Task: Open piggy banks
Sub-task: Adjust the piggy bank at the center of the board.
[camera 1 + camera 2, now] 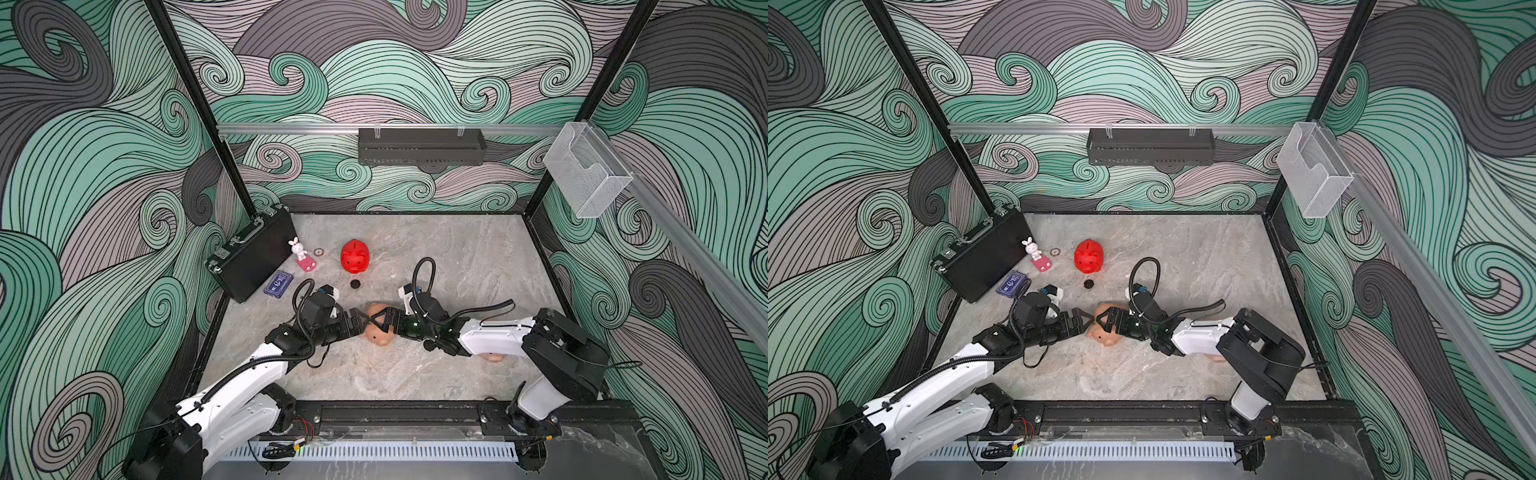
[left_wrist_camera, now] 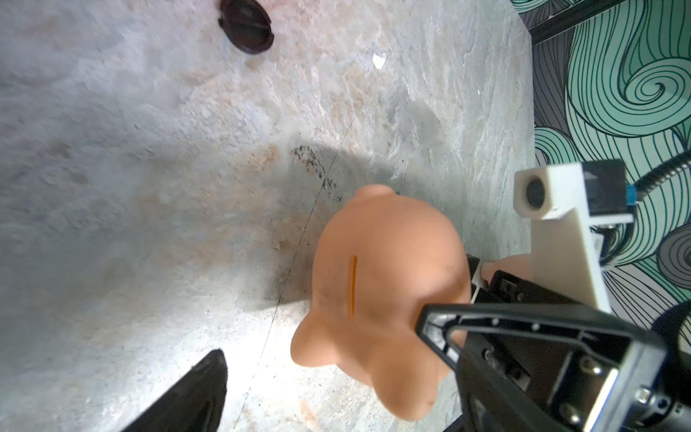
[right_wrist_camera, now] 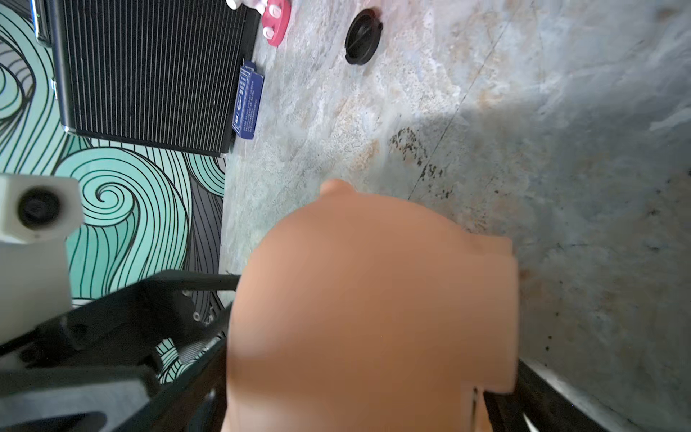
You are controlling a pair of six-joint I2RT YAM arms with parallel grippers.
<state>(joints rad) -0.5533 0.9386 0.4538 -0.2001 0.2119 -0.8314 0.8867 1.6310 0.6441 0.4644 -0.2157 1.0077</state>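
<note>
At the centre of the table [image 1: 457, 257], a peach pig [image 1: 376, 337] sits between the jaws of the right gripper [image 1: 379, 326]. The jaws stand wide, one on each side of the round body, but do not grasp it. The right wrist view shows this pig [image 3: 374, 318] filling the space between the black jaw parts, too blurred for detail. The left wrist view shows the same pig [image 2: 381, 299] turned so that its coin slot faces the left arm. Whether its belly plug is fitted cannot be told.

The left gripper [image 1: 362, 322] is just beside the pig, on the side opposite the right gripper. It is released: both black fingers show in the left wrist view, well apart, and nothing lies against it.

A red pig [image 1: 354, 256] stands further back on the table, apart from both arms. A loose black plug [image 1: 355, 284] lies flat on the table between the red pig and the left gripper. It also appears in both wrist views [image 2: 246, 26] [image 3: 362, 37].

A second peach pig [image 1: 492, 357] lies under the right arm, mostly hidden.

Items at the back left:
- black case [image 1: 253, 253] leaning against the wall;
- white rabbit figure [image 1: 299, 249] on a pink base;
- small round disc [image 1: 318, 251] beside the rabbit figure;
- blue card pack [image 1: 278, 284] near the case.
</note>
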